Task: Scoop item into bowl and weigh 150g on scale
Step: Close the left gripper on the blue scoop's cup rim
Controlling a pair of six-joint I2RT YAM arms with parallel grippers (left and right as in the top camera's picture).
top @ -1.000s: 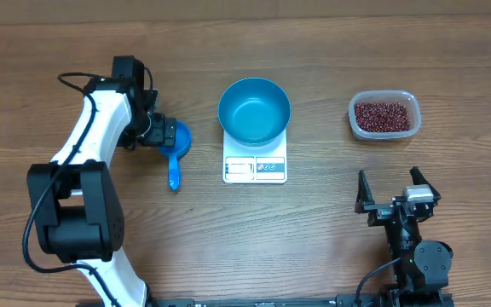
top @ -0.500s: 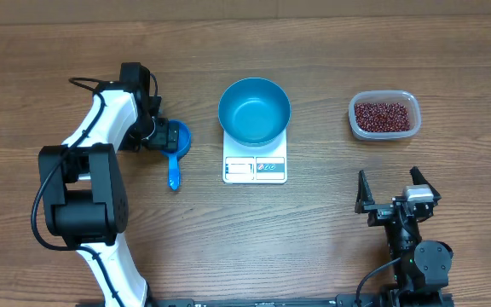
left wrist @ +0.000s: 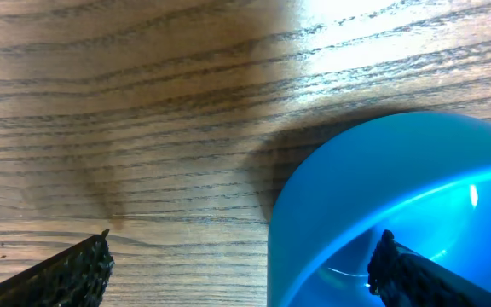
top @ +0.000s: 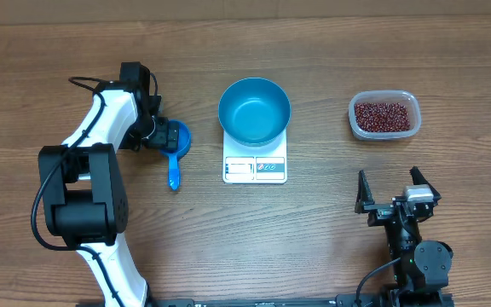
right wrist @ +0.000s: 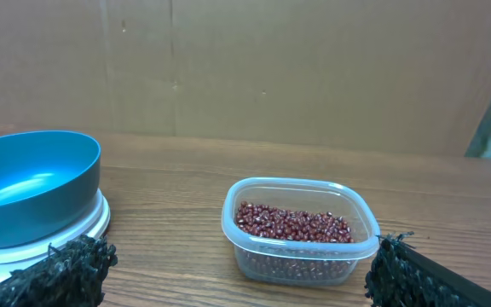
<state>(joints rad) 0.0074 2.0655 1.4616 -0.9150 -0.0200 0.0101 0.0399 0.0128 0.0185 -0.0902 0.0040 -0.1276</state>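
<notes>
Wood-grain table [top: 314, 247] fills the overhead view, and at its upper middle we see the teal bowl [top: 254, 109] sitting on the white scale [top: 255, 169], its inside bare. At upper right the beans [top: 384, 116] lie in a clear tub [top: 353, 118], well apart from the bowl. At centre left the left gripper [top: 167, 136] sits at the cup of a blue scoop [top: 175, 170], and at lower right the right gripper [top: 395, 192] is spread wide, holding nothing. From the left wrist we see the jaws gaping across the bottom of the frame (one fingertip [left wrist: 83, 269] over bare wood, the other over the scoop's hollow), clamped on nothing. From the right wrist the beans sit at centre, framed between the wide, empty fingers, with bowl and scale at the left edge.
</notes>
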